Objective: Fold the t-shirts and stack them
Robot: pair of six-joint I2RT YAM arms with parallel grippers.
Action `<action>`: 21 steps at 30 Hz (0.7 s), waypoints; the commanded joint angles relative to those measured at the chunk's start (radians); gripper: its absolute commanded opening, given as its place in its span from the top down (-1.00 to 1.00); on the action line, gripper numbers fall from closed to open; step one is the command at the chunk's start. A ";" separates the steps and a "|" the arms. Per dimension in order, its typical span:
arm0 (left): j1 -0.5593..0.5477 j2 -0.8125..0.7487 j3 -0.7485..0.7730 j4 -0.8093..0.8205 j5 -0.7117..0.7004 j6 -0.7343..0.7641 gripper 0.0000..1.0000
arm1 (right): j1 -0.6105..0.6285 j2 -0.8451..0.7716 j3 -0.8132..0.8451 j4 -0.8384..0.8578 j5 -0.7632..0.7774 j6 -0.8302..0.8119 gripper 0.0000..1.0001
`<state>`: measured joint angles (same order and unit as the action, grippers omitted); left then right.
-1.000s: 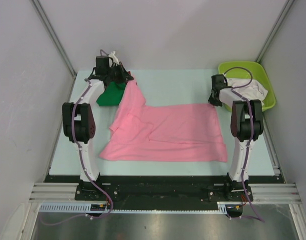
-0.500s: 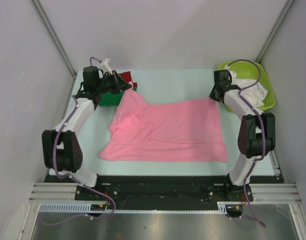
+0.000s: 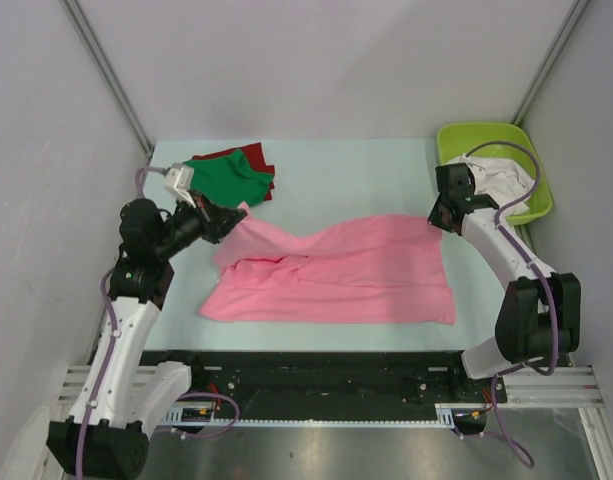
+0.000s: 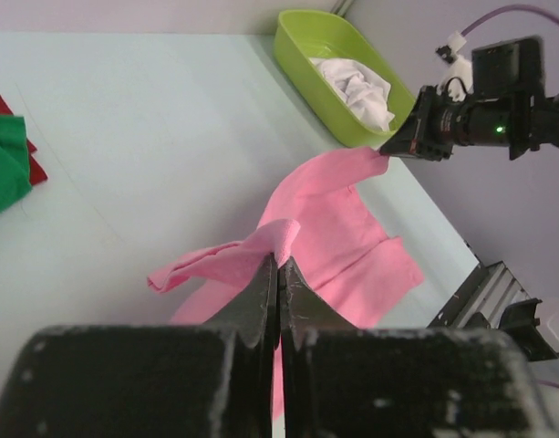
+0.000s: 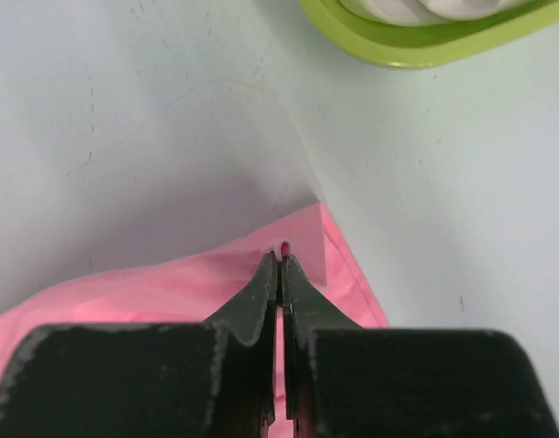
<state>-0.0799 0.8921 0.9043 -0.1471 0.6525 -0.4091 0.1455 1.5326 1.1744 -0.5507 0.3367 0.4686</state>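
Note:
A large pink t-shirt (image 3: 336, 270) lies across the middle of the table, its far edge lifted at both ends. My left gripper (image 3: 236, 213) is shut on the shirt's far left corner (image 4: 279, 239) and holds it up. My right gripper (image 3: 438, 217) is shut on the far right corner (image 5: 288, 239) and holds it above the table. A green t-shirt (image 3: 229, 178) lies folded on a red t-shirt (image 3: 256, 157) at the far left. White shirts (image 3: 501, 180) lie in the tub.
The lime-green plastic tub (image 3: 527, 150) stands at the far right corner, close behind my right gripper; it also shows in the left wrist view (image 4: 306, 50). The green and red stack sits just beyond my left gripper.
Both grippers have pulled the pink shirt's far edge toward the near side. The left arm has swung back off the green and red stack, which now lies uncovered.

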 commanded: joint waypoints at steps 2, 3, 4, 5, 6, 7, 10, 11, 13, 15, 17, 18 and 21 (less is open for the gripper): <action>-0.006 -0.133 -0.146 -0.088 -0.033 0.026 1.00 | 0.060 -0.141 -0.079 -0.071 0.057 0.054 1.00; -0.006 -0.165 -0.165 -0.097 -0.043 0.029 1.00 | 0.068 -0.176 -0.096 -0.077 0.073 0.064 1.00; -0.006 -0.176 -0.197 -0.114 -0.066 0.029 1.00 | 0.074 -0.192 -0.122 -0.087 0.082 0.080 1.00; -0.006 -0.185 -0.211 -0.117 -0.074 0.036 1.00 | 0.077 -0.206 -0.137 -0.104 0.082 0.091 1.00; -0.006 -0.193 -0.220 -0.127 -0.085 0.041 1.00 | 0.078 -0.236 -0.153 -0.107 0.079 0.102 1.00; -0.006 -0.202 -0.229 -0.143 -0.097 0.047 1.00 | 0.080 -0.249 -0.169 -0.112 0.079 0.108 1.00; -0.006 -0.214 -0.246 -0.149 -0.105 0.061 1.00 | 0.081 -0.302 -0.232 -0.135 0.079 0.130 1.00; -0.006 -0.219 -0.249 -0.152 -0.100 0.061 1.00 | 0.081 -0.314 -0.260 -0.140 0.082 0.137 1.00; -0.006 -0.245 -0.263 -0.151 -0.093 0.052 1.00 | 0.081 -0.350 -0.286 -0.155 0.082 0.160 1.00; -0.006 -0.263 -0.268 -0.167 -0.093 0.053 1.00 | 0.086 -0.371 -0.318 -0.166 0.090 0.171 1.00; -0.008 -0.286 -0.268 -0.199 -0.085 0.056 1.00 | 0.086 -0.396 -0.332 -0.193 0.107 0.208 1.00; -0.008 -0.294 -0.274 -0.216 -0.077 0.047 1.00 | 0.089 -0.402 -0.346 -0.196 0.105 0.214 1.00; -0.011 -0.343 -0.294 -0.242 -0.066 -0.014 1.00 | 0.103 -0.423 -0.373 -0.216 0.105 0.249 1.00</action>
<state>-0.0830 0.6060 0.6334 -0.3473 0.5613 -0.3862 0.2329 1.1511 0.8268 -0.7284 0.4019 0.6472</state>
